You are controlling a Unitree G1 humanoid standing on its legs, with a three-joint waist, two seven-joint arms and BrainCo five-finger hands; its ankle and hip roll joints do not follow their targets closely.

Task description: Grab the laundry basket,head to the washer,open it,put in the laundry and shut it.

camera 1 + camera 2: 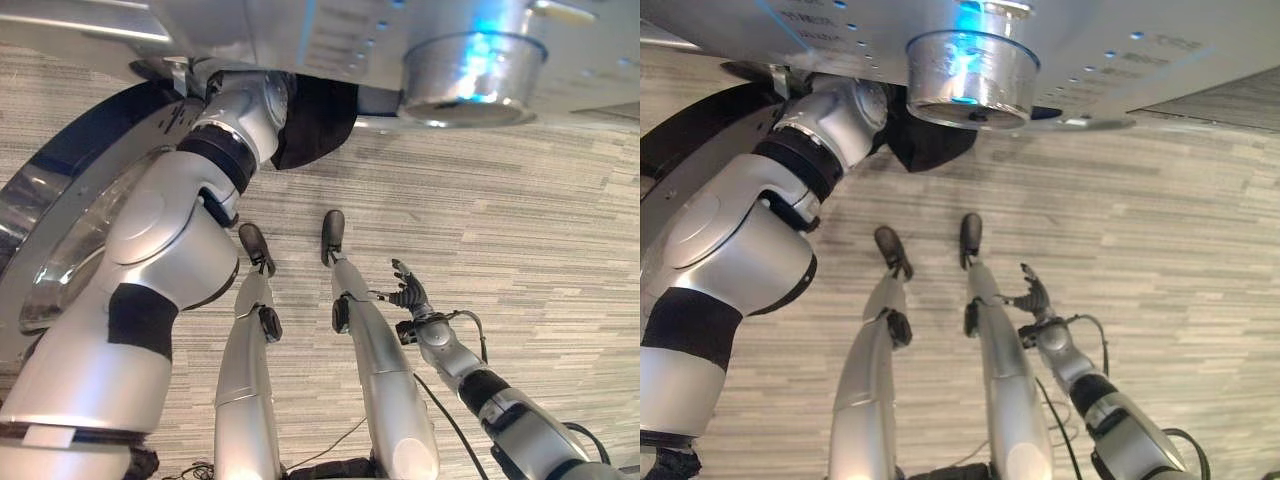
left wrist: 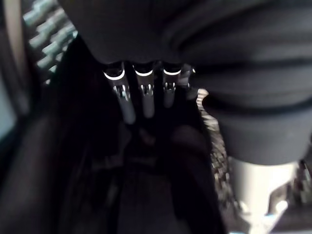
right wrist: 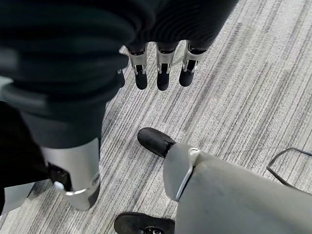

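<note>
Left hand [image 2: 146, 97] reaches into washer drum [image 2: 68, 161], fingers straight over dark laundry [image 1: 315, 125]; right hand [image 1: 410, 292] hangs relaxed-open above floor [image 1: 520, 220].

Washer [image 1: 330, 40]: silver-grey body with a blue-lit chrome dial [image 1: 473, 78]. Washer door [image 1: 70, 215]: dark rim around a grey ring and clear glass bowl. Below the washer, the carpet [image 1: 540, 220] shows fine grey and beige streaks. At the washer opening, the laundry [image 1: 315, 125] is black.
</note>
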